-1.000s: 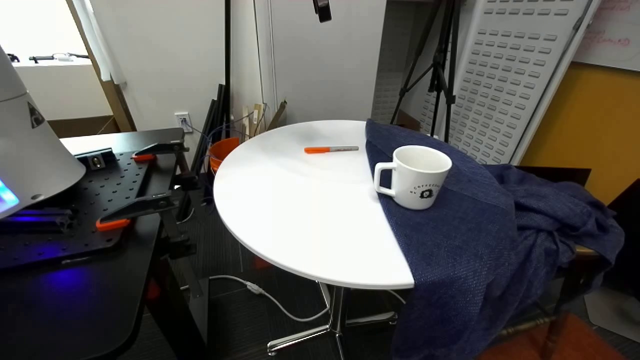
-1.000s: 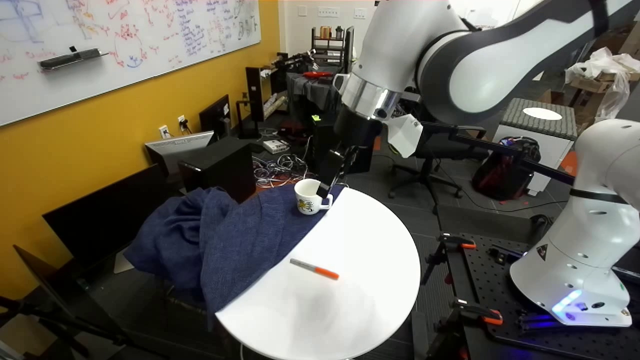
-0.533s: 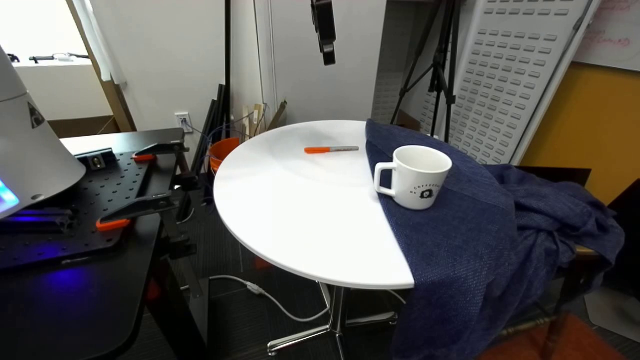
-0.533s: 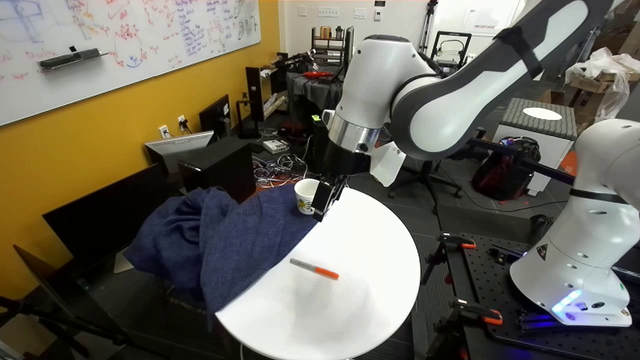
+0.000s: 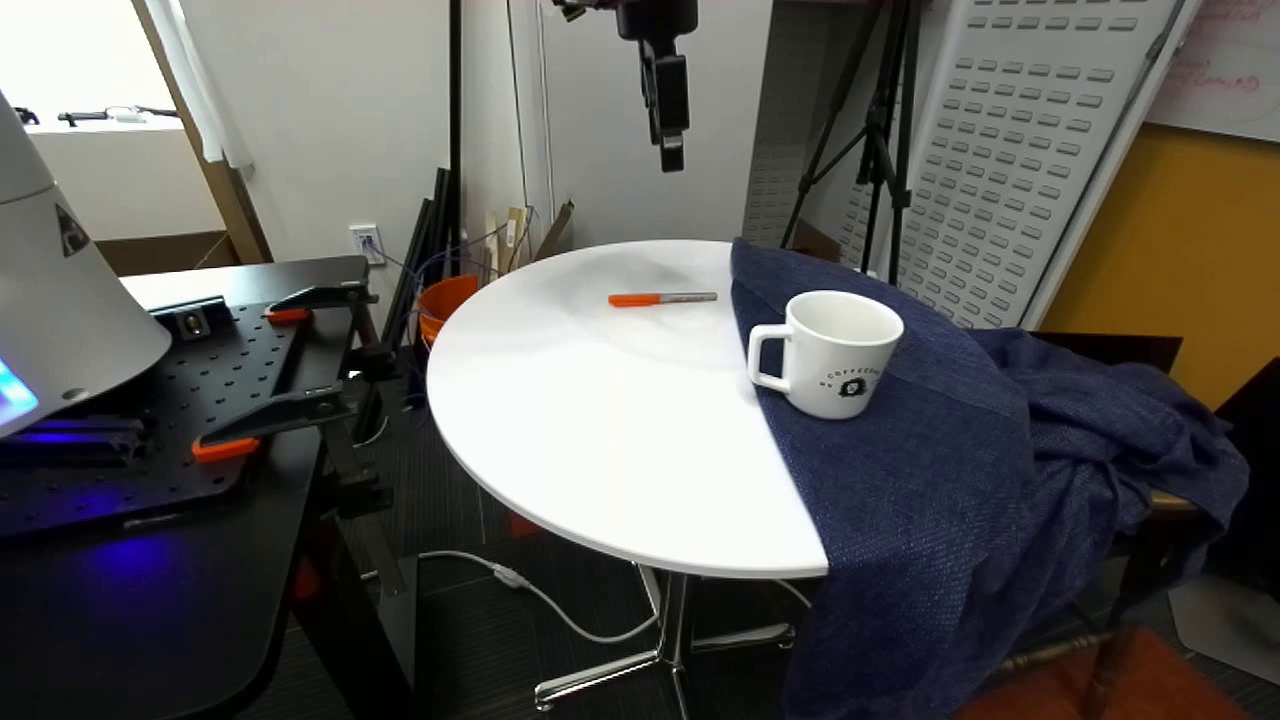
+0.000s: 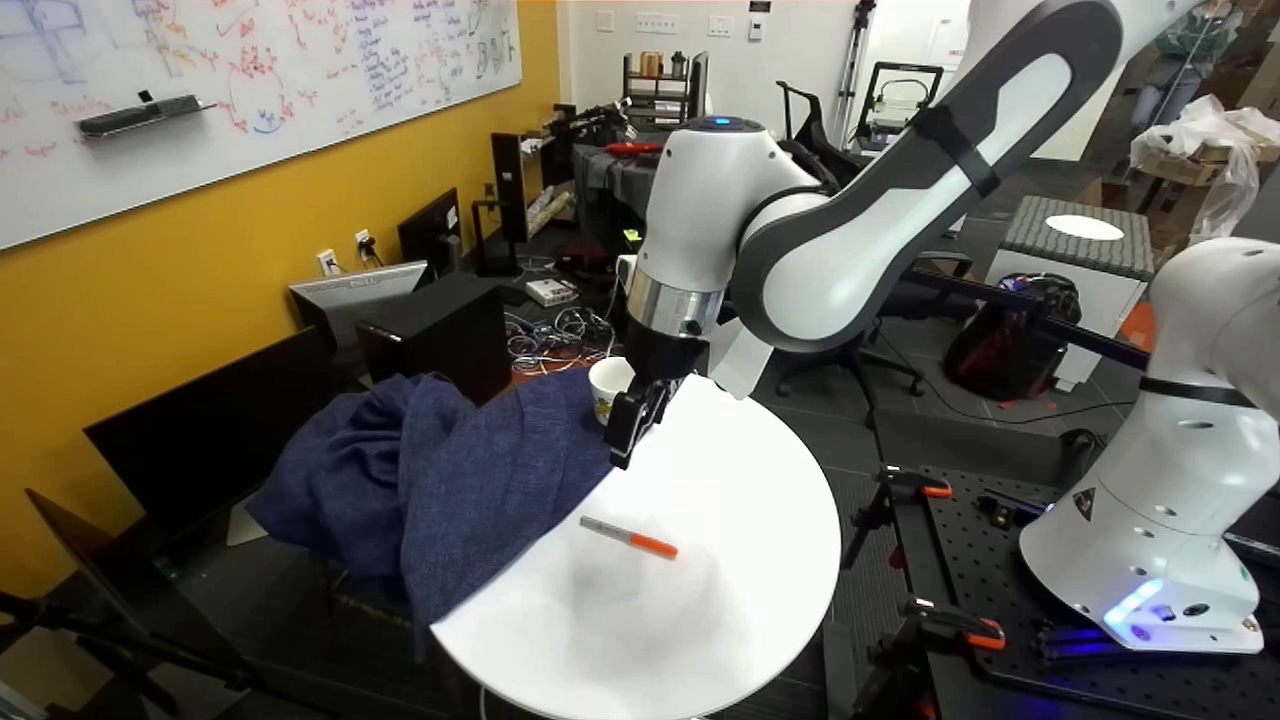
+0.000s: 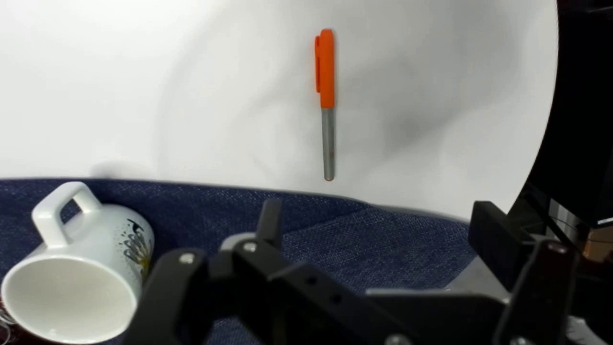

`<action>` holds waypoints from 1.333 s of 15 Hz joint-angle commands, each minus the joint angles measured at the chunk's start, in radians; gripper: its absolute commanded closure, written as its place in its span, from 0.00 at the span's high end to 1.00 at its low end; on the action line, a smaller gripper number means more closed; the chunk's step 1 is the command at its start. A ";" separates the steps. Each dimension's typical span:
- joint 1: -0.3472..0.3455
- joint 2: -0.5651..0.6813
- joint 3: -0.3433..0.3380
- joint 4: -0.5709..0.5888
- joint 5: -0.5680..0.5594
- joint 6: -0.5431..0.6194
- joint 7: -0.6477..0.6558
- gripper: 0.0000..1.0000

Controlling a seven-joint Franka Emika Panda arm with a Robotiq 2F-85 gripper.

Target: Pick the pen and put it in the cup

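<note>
The pen, orange with a grey end, lies flat on the white round table in both exterior views (image 5: 650,299) (image 6: 630,538). It also shows in the wrist view (image 7: 326,96), ahead of the fingertips. The cup, a white mug with a side handle and a dark logo, stands upright on the blue cloth (image 5: 845,365); in an exterior view the gripper partly hides it (image 6: 604,385). It is at the lower left of the wrist view (image 7: 115,230). My gripper (image 7: 377,218) is open and empty, pointing down above the table (image 5: 671,160) (image 6: 620,458), apart from pen and cup.
The blue cloth (image 5: 920,480) covers one side of the white table (image 5: 600,420). The robot's black bench with clamps (image 5: 230,420) stands beside the table. A black tripod (image 5: 880,150) and dark monitors (image 6: 220,440) are beyond it.
My gripper has come down toward the table and moved only slightly sideways. The pen and the mug have not moved.
</note>
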 commanded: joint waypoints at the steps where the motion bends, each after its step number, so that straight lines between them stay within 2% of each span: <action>1: 0.012 -0.001 -0.012 0.001 0.004 -0.003 -0.004 1.00; 6: 0.012 0.012 -0.010 0.006 0.009 0.008 -0.006 1.00; 12: 0.028 0.131 -0.004 0.054 0.026 0.008 0.002 1.00; 20: 0.078 0.303 -0.053 0.167 -0.015 -0.048 0.073 1.00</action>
